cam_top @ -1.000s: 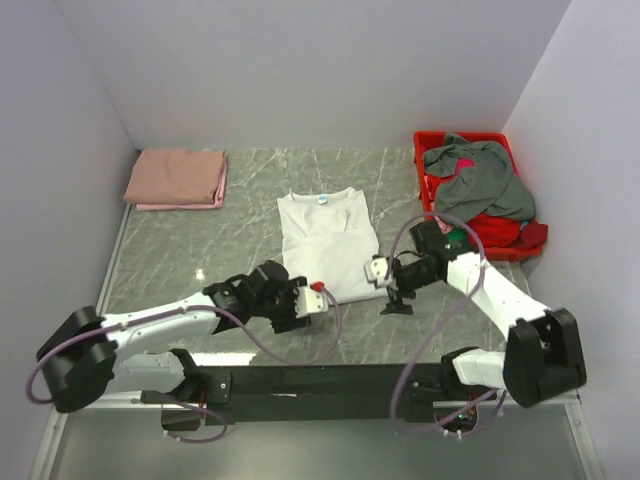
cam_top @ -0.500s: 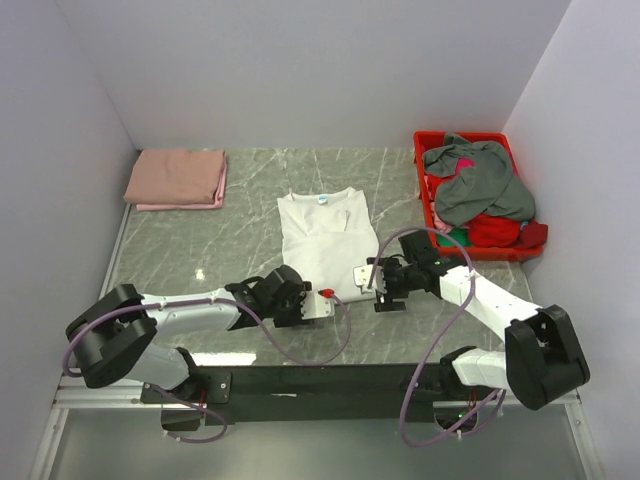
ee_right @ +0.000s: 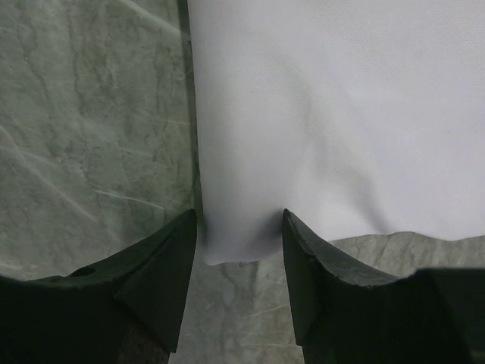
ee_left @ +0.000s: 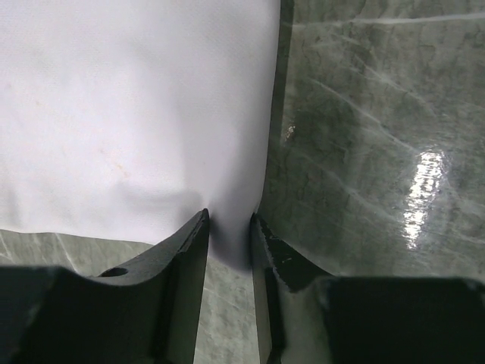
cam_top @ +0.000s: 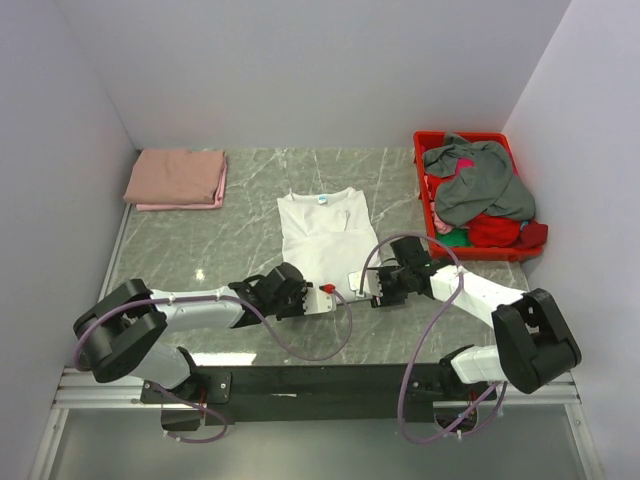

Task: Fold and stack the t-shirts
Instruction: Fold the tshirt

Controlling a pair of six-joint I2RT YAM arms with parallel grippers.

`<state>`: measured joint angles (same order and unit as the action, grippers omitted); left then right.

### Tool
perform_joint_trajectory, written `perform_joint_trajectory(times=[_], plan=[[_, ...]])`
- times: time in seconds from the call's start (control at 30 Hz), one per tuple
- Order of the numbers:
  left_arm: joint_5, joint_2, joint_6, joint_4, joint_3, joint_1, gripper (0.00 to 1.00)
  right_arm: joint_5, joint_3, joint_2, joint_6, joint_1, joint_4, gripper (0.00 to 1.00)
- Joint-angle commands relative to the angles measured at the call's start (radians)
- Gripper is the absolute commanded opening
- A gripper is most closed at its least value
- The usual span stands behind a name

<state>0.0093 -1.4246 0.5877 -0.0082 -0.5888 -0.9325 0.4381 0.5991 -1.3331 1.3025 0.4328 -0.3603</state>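
A plain white t-shirt [cam_top: 326, 243] lies flat mid-table, neck label at the far end. My left gripper [cam_top: 322, 293] is at its near left hem corner. In the left wrist view the white t-shirt [ee_left: 136, 106] puckers into the narrow gap of the left gripper [ee_left: 227, 221], touching both fingers [ee_left: 182, 265]. My right gripper [cam_top: 371, 284] is at the near right corner. In the right wrist view the right gripper [ee_right: 239, 218] stands wide around the corner of the white t-shirt [ee_right: 333, 106]. A folded salmon-pink t-shirt [cam_top: 176, 178] rests far left.
A red plastic bin [cam_top: 465, 136] at the far right holds a heaped grey t-shirt [cam_top: 482, 185] and a red t-shirt [cam_top: 497, 231]. Grey walls close in the marble table [cam_top: 230, 240] on three sides.
Both arms have moved inward and down to the white shirt's near hem corners. Both pairs of jaws have narrowed, the left one onto the cloth.
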Motion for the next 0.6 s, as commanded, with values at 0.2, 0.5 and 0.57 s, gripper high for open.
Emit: perform_joint_trajectory(times=[0.2,0.5,0.57], plan=[[-0.032,-0.051,0.012,-0.003,0.018,0.014,0.31,-0.039,0.021,-0.043,0.007,0.027,0.018,0.41],[-0.002,-0.028,0.031,-0.012,0.040,0.014,0.04,-0.019,0.028,-0.054,-0.008,0.030,0.017,0.00],[0.015,-0.013,0.035,-0.022,0.044,0.015,0.00,0.002,0.034,-0.048,-0.002,0.020,-0.020,0.00]])
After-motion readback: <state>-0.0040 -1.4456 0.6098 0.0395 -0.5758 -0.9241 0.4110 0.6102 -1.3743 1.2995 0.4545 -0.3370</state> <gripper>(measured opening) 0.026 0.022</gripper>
